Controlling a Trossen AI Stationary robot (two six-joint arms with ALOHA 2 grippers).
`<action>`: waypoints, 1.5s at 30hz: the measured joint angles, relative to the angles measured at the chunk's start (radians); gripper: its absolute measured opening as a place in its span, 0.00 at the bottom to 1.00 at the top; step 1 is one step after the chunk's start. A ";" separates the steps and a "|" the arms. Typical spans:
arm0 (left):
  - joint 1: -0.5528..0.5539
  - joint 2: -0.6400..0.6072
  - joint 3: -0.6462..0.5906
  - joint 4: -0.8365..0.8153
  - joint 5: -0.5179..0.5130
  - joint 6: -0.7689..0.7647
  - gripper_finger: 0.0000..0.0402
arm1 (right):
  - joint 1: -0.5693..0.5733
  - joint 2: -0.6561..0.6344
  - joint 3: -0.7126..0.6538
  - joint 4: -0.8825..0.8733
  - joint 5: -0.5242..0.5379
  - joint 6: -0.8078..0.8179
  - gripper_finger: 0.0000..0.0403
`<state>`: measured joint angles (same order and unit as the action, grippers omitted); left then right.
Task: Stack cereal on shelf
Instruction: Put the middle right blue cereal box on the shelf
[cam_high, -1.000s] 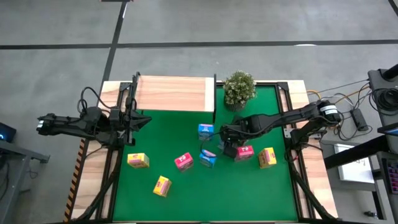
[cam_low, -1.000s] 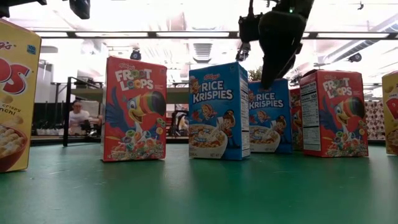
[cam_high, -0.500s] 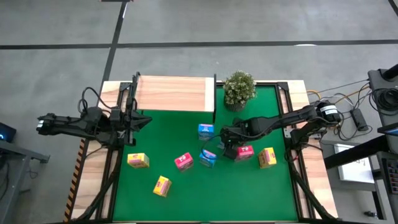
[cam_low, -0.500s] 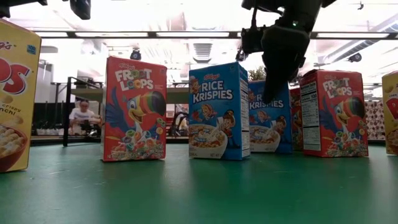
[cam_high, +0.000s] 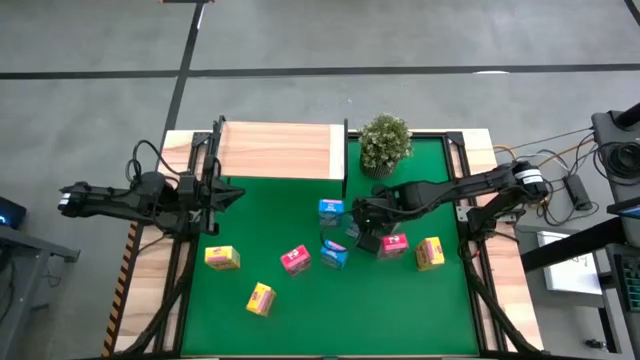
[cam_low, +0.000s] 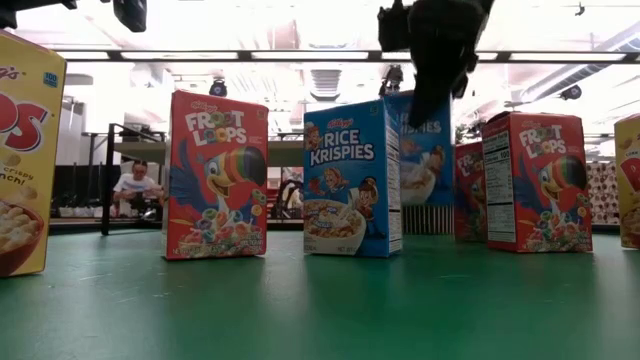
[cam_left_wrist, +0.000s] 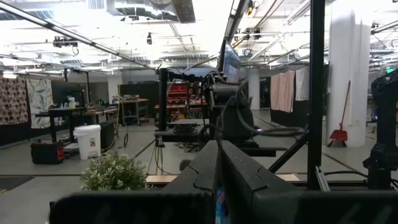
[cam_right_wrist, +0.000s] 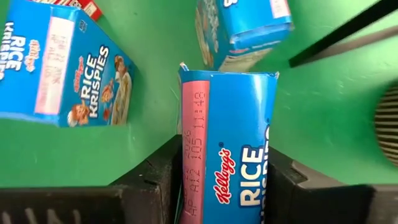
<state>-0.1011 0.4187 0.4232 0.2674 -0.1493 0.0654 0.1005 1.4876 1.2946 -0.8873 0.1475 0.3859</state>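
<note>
Three blue Rice Krispies boxes show in the right wrist view. One blue box (cam_right_wrist: 227, 155) is clamped between the right gripper (cam_right_wrist: 227, 190)'s two dark fingers (cam_right_wrist: 155, 180), narrow pink side panel and white lettering facing the camera. A second blue box (cam_right_wrist: 62, 68) lies just beyond it on the green mat (cam_right_wrist: 155, 81), and a third blue box (cam_right_wrist: 242, 25) stands farther off.

The low view shows the held box hanging clear of the mat, slightly tilted. It is above and behind the standing blue box whose front shows a cereal bowl.

From above, three yellow boxes are spread over the mat: one yellow box (cam_high: 222, 258) at the left, another yellow box (cam_high: 260, 298) nearer the front edge, and a last yellow box (cam_high: 430, 253) at the right. Pink-red Froot Loops boxes number three in the low view: one pink-red box (cam_low: 216, 175) at the left, a second pink-red box (cam_low: 535, 180) at the right, and a third pink-red box (cam_low: 466, 190) half hidden behind.

One shelf (cam_high: 275, 150), a pale wood board on black legs, stands bare at the back left of the surface. One potted plant (cam_high: 384, 143) stands just beside its right end.

The left gripper (cam_high: 228, 193) waits at the surface's left side, in front of the shelf, with its fingers together.
</note>
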 joint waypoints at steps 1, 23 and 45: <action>0.000 0.000 0.000 0.000 0.000 0.000 0.00 | 0.000 0.000 0.027 -0.034 0.000 0.000 0.35; 0.000 0.007 0.000 0.001 0.000 -0.002 0.00 | -0.129 0.066 0.539 -0.192 0.011 -0.274 0.35; 0.000 0.006 0.000 0.000 0.002 -0.003 0.00 | -0.405 0.513 1.042 -0.106 -0.108 -0.722 0.39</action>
<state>-0.1013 0.4248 0.4232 0.2671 -0.1478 0.0624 -0.3049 2.0009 2.3367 -0.9937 0.0391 -0.3357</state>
